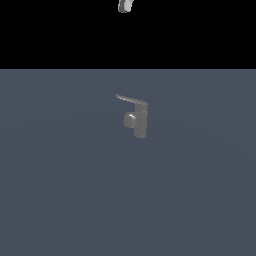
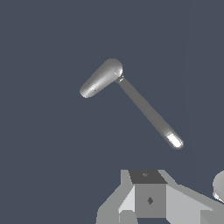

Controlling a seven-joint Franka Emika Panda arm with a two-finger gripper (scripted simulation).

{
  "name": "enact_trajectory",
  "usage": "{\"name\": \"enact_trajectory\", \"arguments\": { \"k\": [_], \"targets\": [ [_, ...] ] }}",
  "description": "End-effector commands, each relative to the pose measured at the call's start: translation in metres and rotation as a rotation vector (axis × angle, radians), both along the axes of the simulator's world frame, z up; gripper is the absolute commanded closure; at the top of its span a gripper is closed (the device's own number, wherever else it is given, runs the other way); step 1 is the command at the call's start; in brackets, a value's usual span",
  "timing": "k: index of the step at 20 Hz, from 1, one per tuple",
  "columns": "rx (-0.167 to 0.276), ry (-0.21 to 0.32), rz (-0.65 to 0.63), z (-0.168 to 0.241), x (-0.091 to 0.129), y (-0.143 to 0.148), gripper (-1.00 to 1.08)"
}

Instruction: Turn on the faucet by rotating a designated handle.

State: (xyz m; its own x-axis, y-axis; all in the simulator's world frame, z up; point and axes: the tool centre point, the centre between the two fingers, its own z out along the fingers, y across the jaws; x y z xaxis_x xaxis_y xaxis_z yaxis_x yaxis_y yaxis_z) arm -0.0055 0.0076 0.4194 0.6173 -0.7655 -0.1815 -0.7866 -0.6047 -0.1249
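Faucet point(image 1: 139, 119) untouched; hand point(image 1: 125, 6) high above it.

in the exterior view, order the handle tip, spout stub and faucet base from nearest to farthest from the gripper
Gripper sits at the exterior view's top edge, above the faucet.
1. Handle tip, topmost, toward that view's left.
2. Spout stub, at mid-body, left side.
3. Faucet base, lowest, on the floor.

pale grey angular hand point(image 2: 148, 199), dark top panel

A flat slate-blue floor point(image 1: 60, 200) carries only the grey faucet point(image 1: 139, 121).
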Motion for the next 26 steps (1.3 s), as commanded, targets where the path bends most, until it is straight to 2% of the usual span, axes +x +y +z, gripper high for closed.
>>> {"name": "enact_trajectory", "arguments": {
  "k": [1,15,26],
  "targets": [
    [-0.004,0.017,-0.074,-0.015,0.019,-0.001,1.08],
    [-0.076,0.088,-0.467,-0.112,0.11,-0.001,1.08],
    [-0.163,0.097,-0.733,-0.197,0.161,0.003,1.08]
  ]
}}
